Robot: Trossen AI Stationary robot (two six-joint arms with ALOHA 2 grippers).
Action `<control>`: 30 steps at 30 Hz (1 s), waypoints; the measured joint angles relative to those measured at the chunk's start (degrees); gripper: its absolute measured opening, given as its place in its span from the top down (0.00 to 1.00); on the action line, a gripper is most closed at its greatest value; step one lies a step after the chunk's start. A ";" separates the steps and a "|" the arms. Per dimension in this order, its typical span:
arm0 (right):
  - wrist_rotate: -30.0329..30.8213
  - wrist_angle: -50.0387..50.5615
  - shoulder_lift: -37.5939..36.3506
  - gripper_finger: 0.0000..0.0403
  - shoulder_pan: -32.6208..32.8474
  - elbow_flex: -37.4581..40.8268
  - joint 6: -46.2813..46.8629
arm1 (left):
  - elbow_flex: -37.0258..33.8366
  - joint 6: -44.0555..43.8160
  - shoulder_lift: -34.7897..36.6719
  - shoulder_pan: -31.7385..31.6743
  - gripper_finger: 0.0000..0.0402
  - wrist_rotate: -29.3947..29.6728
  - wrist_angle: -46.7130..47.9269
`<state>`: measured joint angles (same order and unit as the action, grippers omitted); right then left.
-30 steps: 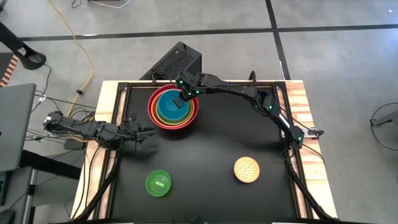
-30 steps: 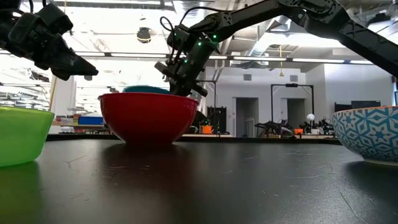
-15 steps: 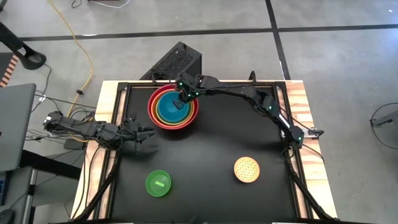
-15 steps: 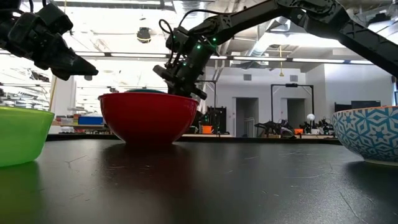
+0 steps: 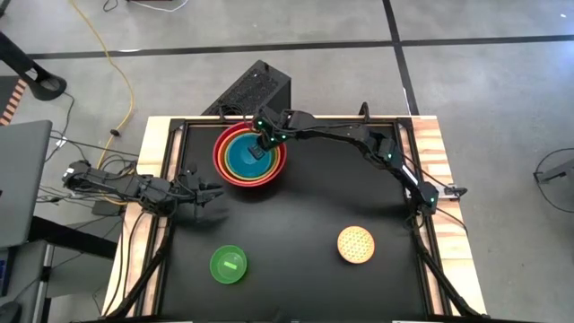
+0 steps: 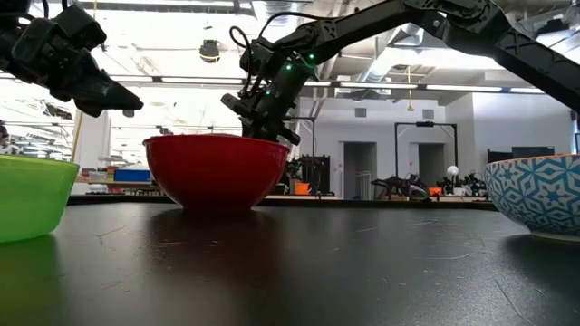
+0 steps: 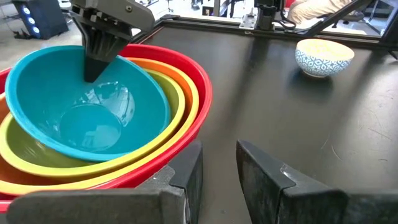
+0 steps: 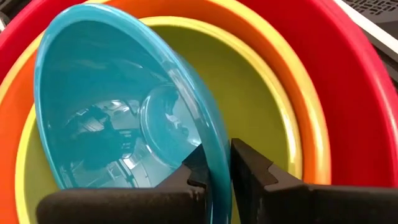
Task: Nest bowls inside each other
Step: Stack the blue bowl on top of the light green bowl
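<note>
Right wrist view: right hand [image 8: 214,163] fingers slightly parted, straddling blue bowl [image 8: 106,93] rim, inside stack.

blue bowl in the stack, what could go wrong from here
1. The blue bowl sits tilted in the olive-green bowl, its rim between the right end effector's slightly parted fingers. If they lift before clearing the rim, they may drag it back out.
2. If the blue bowl stays tilted, the blue-and-white patterned bowl and bright green bowl, still apart on the table, may nest crooked.
</note>
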<state>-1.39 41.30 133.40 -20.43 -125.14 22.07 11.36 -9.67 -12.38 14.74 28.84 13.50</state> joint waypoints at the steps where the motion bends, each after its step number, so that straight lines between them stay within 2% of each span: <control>1: 0.00 0.00 0.00 0.83 0.23 0.00 0.01 | 0.01 0.00 0.00 0.00 0.78 0.00 -0.02; 21: -1.94 0.33 0.00 0.82 0.41 0.00 1.52 | 0.02 -0.24 0.00 0.00 0.78 -1.47 -0.79; 25: -2.36 0.42 0.00 0.76 0.07 0.00 1.67 | 0.01 -0.24 0.01 0.00 0.78 -1.49 -0.78; 30: -3.72 0.31 -0.02 0.61 -0.67 0.00 1.68 | 0.02 -0.22 0.00 0.00 0.78 -1.49 -0.76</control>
<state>-5.11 41.61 133.39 -21.11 -125.14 23.75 11.38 -9.89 -12.38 14.74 27.35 12.73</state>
